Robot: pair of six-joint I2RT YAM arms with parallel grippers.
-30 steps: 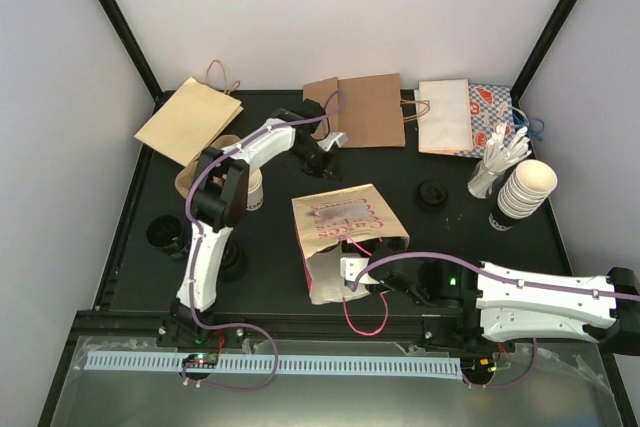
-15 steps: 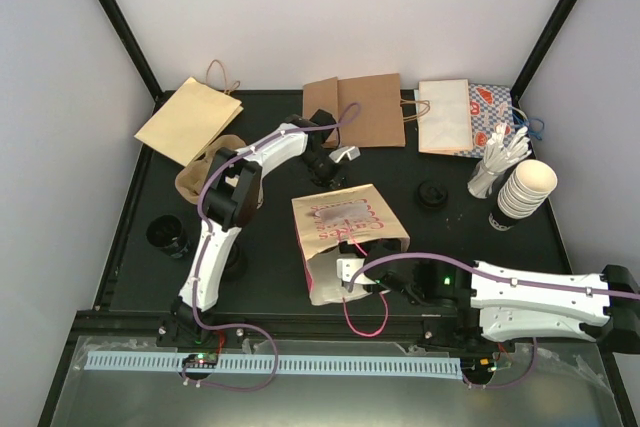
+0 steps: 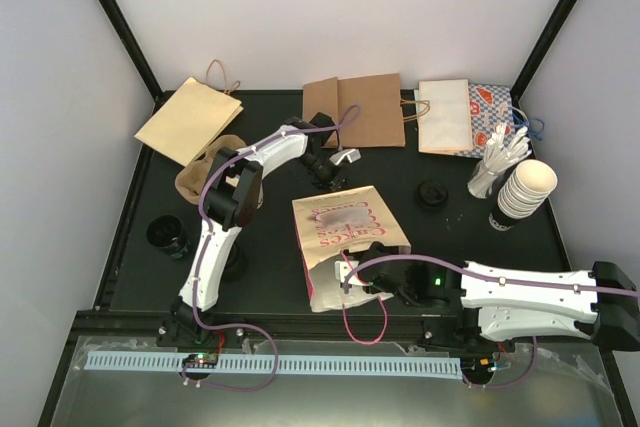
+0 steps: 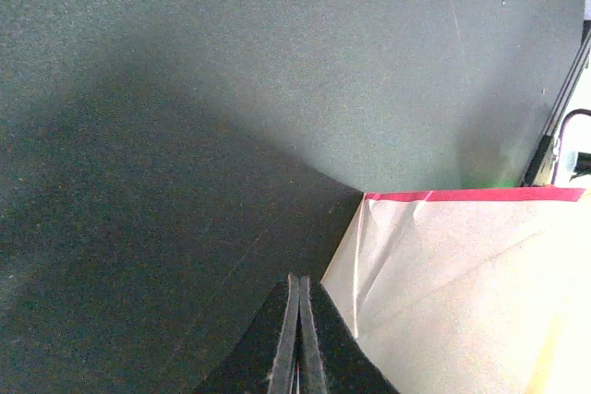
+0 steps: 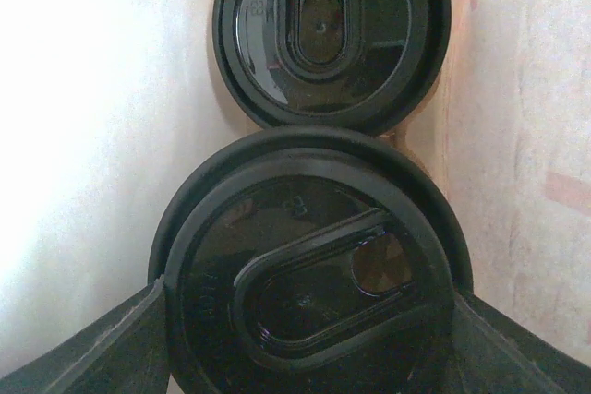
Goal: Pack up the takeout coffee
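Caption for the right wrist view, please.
Inside the paper bag, the right gripper clasps a black lid by its rim; a second black lid sits just beyond.

A dark table [image 3: 270, 247] is shown. Paper bags [image 3: 370, 112] are laid flat along its far edge. A printed bag [image 3: 345, 227] is laid at its centre.

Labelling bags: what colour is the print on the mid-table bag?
Pinkish red on the bag; clearest in top external view.
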